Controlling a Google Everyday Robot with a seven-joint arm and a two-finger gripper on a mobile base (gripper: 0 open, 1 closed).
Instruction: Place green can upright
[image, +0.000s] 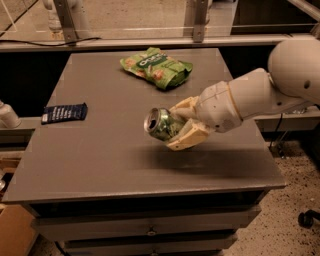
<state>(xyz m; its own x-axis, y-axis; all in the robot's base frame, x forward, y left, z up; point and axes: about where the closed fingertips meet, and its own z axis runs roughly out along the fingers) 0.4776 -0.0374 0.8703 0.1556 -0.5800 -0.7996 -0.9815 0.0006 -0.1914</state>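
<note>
The green can (161, 124) is a shiny light-green drink can, held above the middle of the grey table (100, 160). It lies on its side and tilted, its silver top with the pull-tab hole facing left and toward the camera. My gripper (182, 125) comes in from the right on a white arm (250, 97). Its cream fingers (187, 140) are part open around the can's body, one above and one below. A shadow lies on the table right under the can.
A flat crinkled green snack bag (156, 66) lies at the back of the table. A dark blue packet (64, 112) lies near the left edge. Drawers (150, 232) run under the table front. A rail and posts stand behind the table.
</note>
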